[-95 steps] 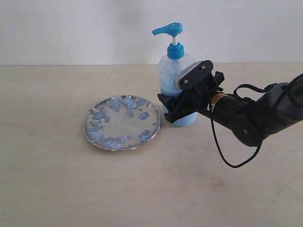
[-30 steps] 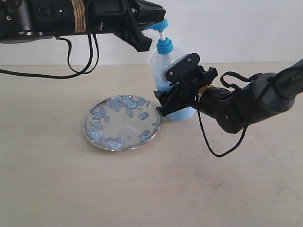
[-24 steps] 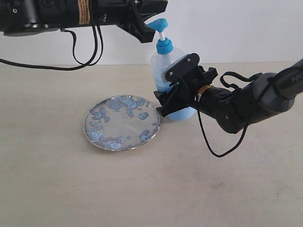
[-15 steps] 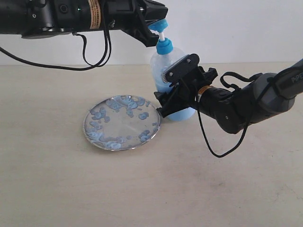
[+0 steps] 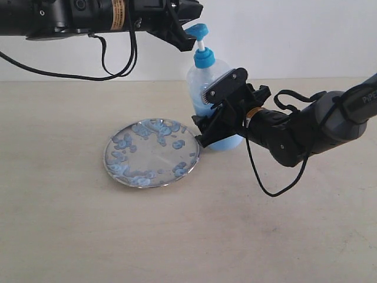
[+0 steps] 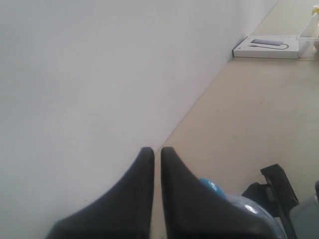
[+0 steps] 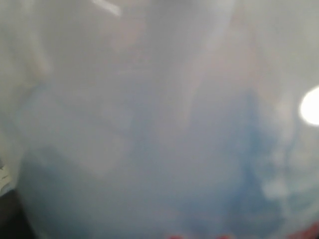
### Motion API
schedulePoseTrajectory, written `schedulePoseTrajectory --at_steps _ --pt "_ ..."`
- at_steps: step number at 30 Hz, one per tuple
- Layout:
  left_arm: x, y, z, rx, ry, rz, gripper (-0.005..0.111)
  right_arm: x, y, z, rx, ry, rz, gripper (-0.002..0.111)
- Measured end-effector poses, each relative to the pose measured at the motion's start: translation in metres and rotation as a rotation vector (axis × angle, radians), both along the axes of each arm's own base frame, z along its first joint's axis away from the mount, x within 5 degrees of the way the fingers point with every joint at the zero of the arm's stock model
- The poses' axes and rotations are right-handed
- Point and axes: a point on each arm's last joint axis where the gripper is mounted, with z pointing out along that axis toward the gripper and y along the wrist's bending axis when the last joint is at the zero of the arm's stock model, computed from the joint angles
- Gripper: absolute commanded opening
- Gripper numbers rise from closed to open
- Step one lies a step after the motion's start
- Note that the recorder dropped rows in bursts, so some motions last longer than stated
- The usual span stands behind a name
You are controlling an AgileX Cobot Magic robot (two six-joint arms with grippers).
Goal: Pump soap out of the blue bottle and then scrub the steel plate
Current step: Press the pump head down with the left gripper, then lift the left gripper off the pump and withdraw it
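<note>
The blue bottle (image 5: 204, 75) leans slightly toward the steel plate (image 5: 155, 155), which lies flat on the table just left of it. Pale blue printed flowers (image 5: 126, 142) dot the plate. My right gripper (image 5: 215, 115) is shut on the blue bottle's body; in the right wrist view the bottle (image 7: 159, 129) fills the frame and hides the jaws. My left gripper (image 5: 190, 26) hangs shut at the bright blue pump head (image 5: 198, 29). In the left wrist view the left gripper (image 6: 157, 150) has its fingers nearly touching, with the pump head (image 6: 211, 186) just below them.
A white flat box (image 6: 266, 47) lies far along the table by the wall. A black cable (image 5: 275, 187) loops down from the right arm onto the tabletop. The white wall stands right behind the bottle.
The left arm has come in from the left and now hovers at the pump head. The right gripper has shifted the bottle left and tilted it toward the plate. Little has moved in the last second.
</note>
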Motion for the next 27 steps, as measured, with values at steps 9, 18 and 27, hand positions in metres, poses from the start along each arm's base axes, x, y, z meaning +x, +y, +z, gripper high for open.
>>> schedulePoseTrajectory --at_steps 9,18,27 --pt "-0.003 -0.001 -0.004 0.017 0.063 -0.023 0.004 0.0 0.0 0.0 -0.002 0.005 0.0 0.0" --pt "-0.007 -0.002 -0.008 0.024 0.092 -0.057 0.004 0.0 0.0 -0.001 -0.002 0.009 -0.002 0.0" --pt "0.001 -0.011 -0.034 -0.043 0.209 -0.084 0.004 -0.001 -0.002 -0.002 0.012 0.022 -0.022 0.0"
